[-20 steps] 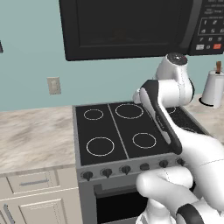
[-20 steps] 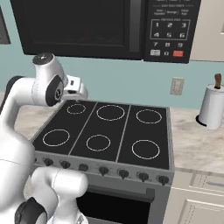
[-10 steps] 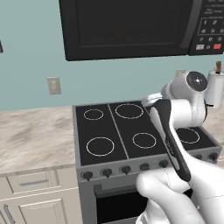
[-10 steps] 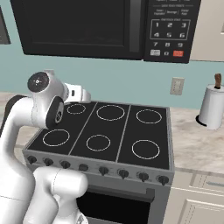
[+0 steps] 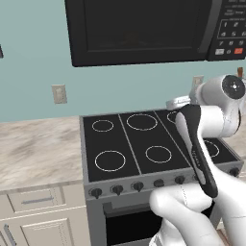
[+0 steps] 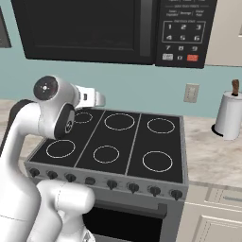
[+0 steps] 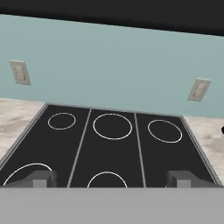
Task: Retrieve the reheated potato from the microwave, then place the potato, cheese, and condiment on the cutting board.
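Observation:
The black microwave (image 5: pixel 139 29) hangs on the wall above the stove with its dark glass door closed, and its keypad (image 6: pixel 182 35) has a red button. Its underside shows as the dark band (image 7: pixel 109 11) at the top of the hand view. My gripper (image 7: pixel 111 179) is open, its two fingertips wide apart with nothing between them, low over the stovetop and facing the back wall. My white hand (image 6: pixel 92 99) hovers above the middle of the stove, well below the microwave. The potato, cheese, condiment and cutting board are out of view.
A black stovetop (image 6: pixel 118 142) with six ring burners lies below, with knobs (image 5: pixel 137 186) along its front. A paper towel roll (image 6: pixel 228 116) stands on the right counter. Marbled counter (image 5: pixel 38 149) lies left of the stove. Outlets (image 7: pixel 200 90) are on the teal wall.
My arm's upper joint has dropped and swung toward the right side of the left base view. The hand has edged slightly across the stove. The jaws stay open.

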